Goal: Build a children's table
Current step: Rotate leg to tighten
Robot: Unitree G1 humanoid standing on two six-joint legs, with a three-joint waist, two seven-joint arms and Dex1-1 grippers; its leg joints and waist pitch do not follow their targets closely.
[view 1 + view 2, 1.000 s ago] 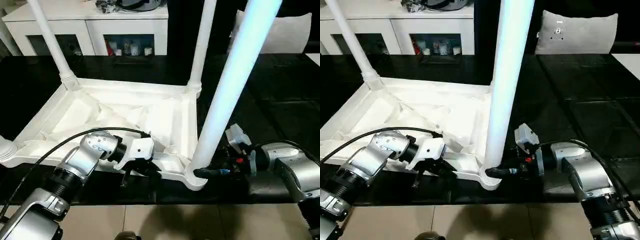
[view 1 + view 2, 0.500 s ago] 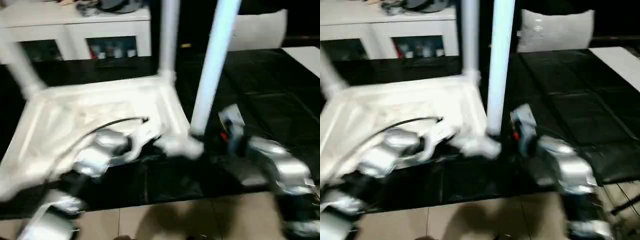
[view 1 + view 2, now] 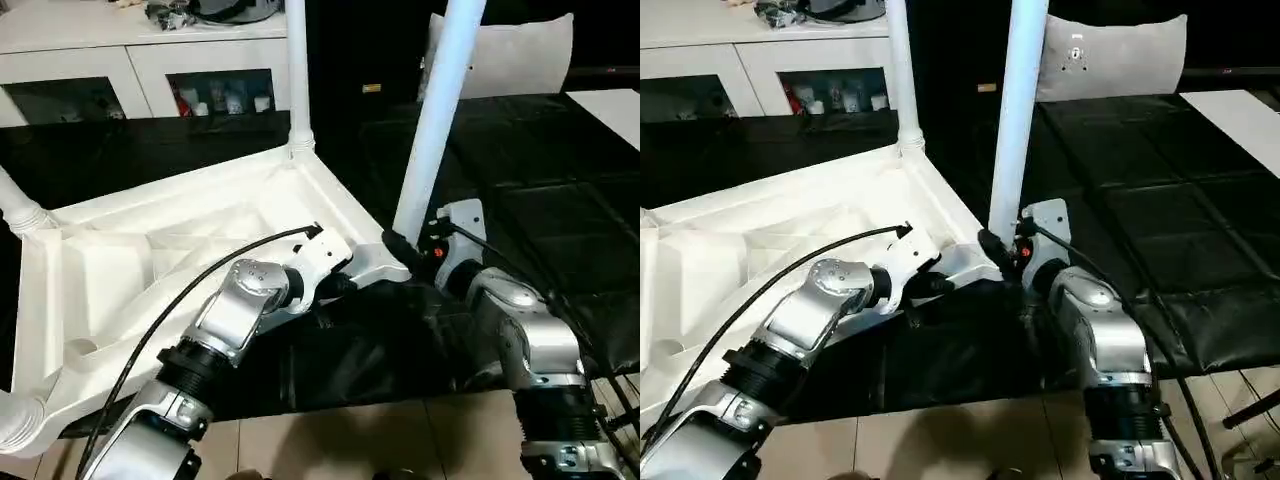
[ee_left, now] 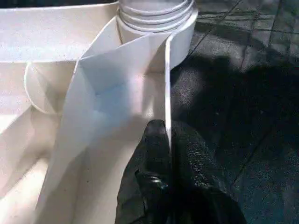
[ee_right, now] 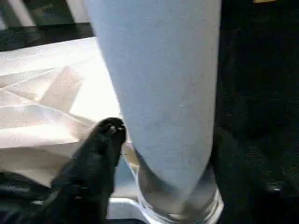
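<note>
A white cabinet (image 3: 150, 55) and a cushion (image 3: 520, 55) stand far behind our upturned children's table (image 3: 150, 250); four legs rise from it. Our left gripper (image 4: 166, 154) pinches its near rim; our right gripper (image 5: 154, 140) straddles the near-right leg (image 3: 435, 120), grip uncertain.

The 2 head views look forward and down from slightly offset spots, sharing the upturned children's table (image 3: 180, 250) and both silver forearms. The left wrist view sits very close along the left pincer (image 4: 161, 140) at a rim wall. The right wrist view sits close against a leg (image 5: 159, 84) at its socket.
</note>
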